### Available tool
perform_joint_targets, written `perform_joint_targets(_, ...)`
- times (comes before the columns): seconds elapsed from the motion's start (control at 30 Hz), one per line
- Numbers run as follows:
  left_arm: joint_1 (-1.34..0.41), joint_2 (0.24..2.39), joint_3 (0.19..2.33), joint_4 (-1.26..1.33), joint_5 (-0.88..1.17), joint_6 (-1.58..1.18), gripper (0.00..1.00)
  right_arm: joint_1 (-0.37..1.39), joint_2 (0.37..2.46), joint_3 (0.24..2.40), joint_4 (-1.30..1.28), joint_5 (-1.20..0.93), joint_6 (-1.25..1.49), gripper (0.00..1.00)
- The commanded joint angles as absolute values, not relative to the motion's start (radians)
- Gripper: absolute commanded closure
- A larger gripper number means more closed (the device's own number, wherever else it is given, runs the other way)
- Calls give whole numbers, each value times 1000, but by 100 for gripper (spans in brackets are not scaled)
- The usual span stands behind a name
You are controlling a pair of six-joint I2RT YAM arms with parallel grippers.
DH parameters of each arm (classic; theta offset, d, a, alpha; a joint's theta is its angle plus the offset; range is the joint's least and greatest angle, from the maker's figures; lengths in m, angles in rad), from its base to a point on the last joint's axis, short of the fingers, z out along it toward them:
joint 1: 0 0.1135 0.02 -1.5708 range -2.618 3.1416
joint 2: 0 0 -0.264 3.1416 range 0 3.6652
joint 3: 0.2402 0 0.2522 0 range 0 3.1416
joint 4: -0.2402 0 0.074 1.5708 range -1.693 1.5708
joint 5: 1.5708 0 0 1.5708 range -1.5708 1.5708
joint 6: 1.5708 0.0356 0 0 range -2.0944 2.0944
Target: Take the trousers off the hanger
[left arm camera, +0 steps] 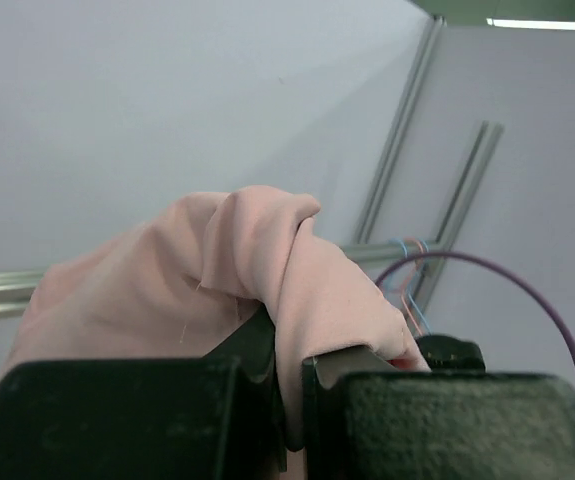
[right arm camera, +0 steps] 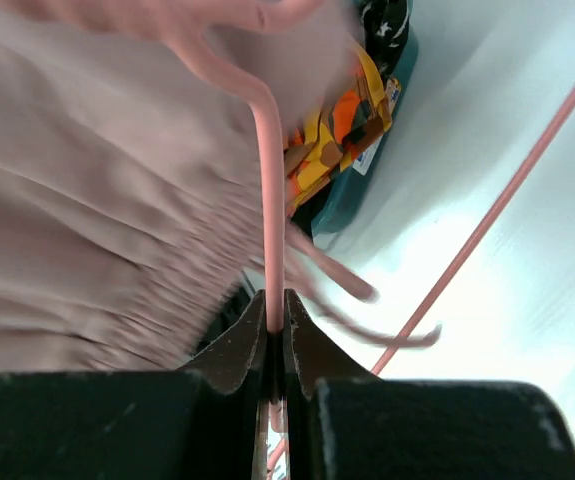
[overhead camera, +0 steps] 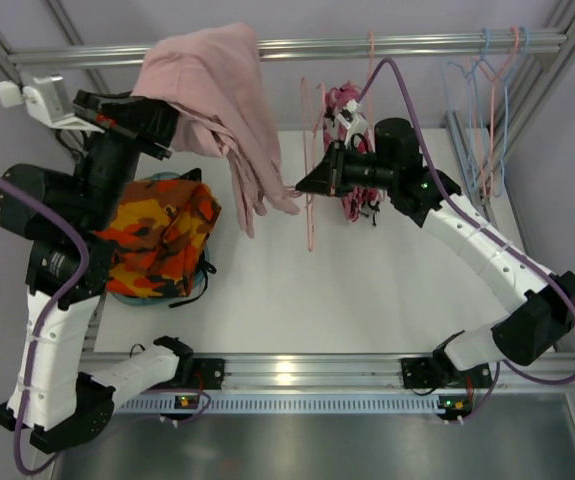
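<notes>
L gripper (left arm camera: 292, 368) pinches a fold of the pink trousers (overhead camera: 217, 85), up by the rail (overhead camera: 387, 45). The cloth hangs down beside R gripper (right arm camera: 276, 318), clamped on a pink hanger (right arm camera: 270, 190) wire. Camo trousers (overhead camera: 162, 235) lie in basket (overhead camera: 127, 296) under L arm.

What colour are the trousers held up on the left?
Pale pink trousers, clearest in the top external view.
</notes>
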State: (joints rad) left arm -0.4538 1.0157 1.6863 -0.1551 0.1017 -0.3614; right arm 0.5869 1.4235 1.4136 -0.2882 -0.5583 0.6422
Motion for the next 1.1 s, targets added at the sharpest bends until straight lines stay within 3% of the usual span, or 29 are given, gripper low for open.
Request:
perform_joint_targets(0.0,-393,970,1759,23,40,-382,100,581,1419,1408,-271,-569,589,100)
perform_joint_targets(0.2,-223,865,1720,11,11,-315,100,589,1391,1404,-261,-640,551,100)
perform_joint_targets(0.57,135,624,1523,-162,-228,-187,100,620,1355,1450,-347,-734,385,100)
perform_joint_targets(0.87,155,562,1427,-325,-324,-48,100,695,1312,1489,-507,-764,220,100)
perform_joint_targets(1.07,123,512,1208,-341,-304,52,100,716,1290,1514,-584,-753,117,100)
